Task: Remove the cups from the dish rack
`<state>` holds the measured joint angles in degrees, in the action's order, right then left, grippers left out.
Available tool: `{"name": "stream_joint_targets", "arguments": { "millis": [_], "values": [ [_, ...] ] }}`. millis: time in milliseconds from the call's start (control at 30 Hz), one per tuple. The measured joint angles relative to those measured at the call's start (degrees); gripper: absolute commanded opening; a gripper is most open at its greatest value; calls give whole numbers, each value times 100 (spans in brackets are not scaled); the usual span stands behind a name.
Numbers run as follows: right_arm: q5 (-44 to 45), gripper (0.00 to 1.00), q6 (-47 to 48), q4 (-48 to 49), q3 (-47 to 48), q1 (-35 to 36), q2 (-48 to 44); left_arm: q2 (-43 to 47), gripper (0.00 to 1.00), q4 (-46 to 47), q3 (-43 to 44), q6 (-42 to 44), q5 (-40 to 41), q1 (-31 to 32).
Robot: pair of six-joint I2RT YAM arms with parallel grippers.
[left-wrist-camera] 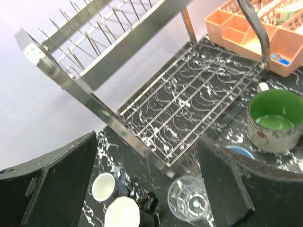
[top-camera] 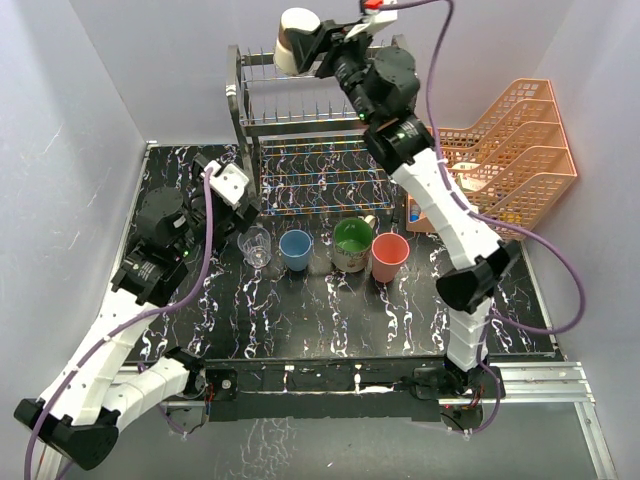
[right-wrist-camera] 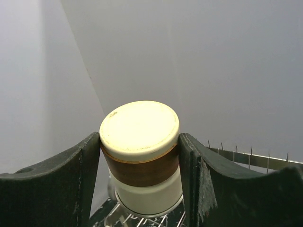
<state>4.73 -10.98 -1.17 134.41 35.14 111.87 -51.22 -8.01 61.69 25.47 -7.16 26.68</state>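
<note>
brown-and-cream cup [right-wrist-camera: 140, 142], prob. inverted, clamped in r gripper [right-wrist-camera: 139, 158] above dish rack [top-camera: 300, 122] top tier; l gripper [left-wrist-camera: 147, 142] spread, empty.

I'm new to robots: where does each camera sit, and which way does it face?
Top: above and behind, looking down on table, rack, left arm, right arm.
Left wrist: on left arm, facing down at rack's lower shelf and glass; own fingers show.
Right wrist: up high, facing the wall; its tool grips a brown-and-cream cup.
Shared: top and left wrist both see the glass.
</note>
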Motion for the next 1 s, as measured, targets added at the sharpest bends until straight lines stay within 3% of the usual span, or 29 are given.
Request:
{"name": "stream_joint_targets", "arguments": {
  "millis": [200,500,767,1000],
  "values": [
    [-151,24,-638,-7,-1014,33,-1167,-293,83,1019,-74,48,-90,0],
    [-234,17,-2013,55,-4284,385,-3320,-522,80,1958,-282,448,-691,0],
    [-319,12,-3547,11,-5952,647,-3965,-33,76,2118,-914,811,-1528,0],
    [-391,9,-4693,251,-6548,866,-3967,398,68,1803,-1095,1080,-2020,0]
  ]
}}
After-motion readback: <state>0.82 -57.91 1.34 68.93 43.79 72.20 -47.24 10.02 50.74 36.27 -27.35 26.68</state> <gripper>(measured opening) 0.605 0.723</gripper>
